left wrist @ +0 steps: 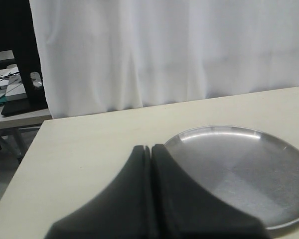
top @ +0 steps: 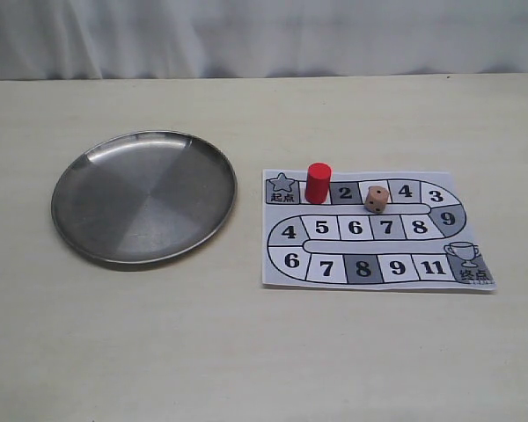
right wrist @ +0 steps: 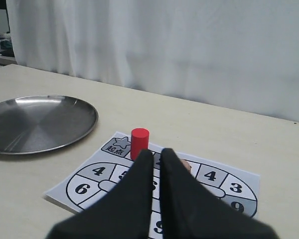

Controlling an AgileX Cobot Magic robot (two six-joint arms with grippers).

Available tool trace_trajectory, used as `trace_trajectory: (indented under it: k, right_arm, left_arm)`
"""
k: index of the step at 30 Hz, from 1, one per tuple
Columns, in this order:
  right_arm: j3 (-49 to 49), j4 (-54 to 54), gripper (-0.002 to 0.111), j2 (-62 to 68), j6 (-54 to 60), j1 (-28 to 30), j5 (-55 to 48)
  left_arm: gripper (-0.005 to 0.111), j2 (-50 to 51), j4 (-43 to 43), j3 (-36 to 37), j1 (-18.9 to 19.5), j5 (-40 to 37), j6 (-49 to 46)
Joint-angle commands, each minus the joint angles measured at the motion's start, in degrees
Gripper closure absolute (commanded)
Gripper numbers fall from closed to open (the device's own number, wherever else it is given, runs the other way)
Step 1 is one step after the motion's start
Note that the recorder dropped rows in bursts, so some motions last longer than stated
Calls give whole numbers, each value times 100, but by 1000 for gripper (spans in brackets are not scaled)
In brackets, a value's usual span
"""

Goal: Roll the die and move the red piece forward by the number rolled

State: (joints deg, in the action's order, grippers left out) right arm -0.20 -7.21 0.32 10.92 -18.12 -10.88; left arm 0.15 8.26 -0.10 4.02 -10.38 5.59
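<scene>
Closed and empty, the left pincer (left wrist: 148, 149) and right pincer (right wrist: 157, 153) hang over the pale counter (top: 246, 352). The small tan wooden die (top: 376, 199) rests on the printed paper board's (top: 449, 280) far row, near and right of the red cylinder piece (top: 318, 183). A careless grab for it could topple the piece or drag the sheet. A hard toss could bounce it off the round steel plate (top: 79, 237).
</scene>
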Motion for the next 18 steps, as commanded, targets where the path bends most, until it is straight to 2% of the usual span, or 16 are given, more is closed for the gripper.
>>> trace_trajectory:
  k: [1, 10, 18]
  right_arm:
    - [20, 37, 104, -32, -33, 3, -9]
    - [20, 40, 104, -32, -33, -53, -11]
    - [20, -280, 104, -32, -33, 1052, -7]
  left_arm:
    - [107, -15, -3, 10, 27, 45, 5]
    - [107, -15, -3, 10, 27, 45, 5]
    - [107, -15, -3, 10, 27, 45, 5]
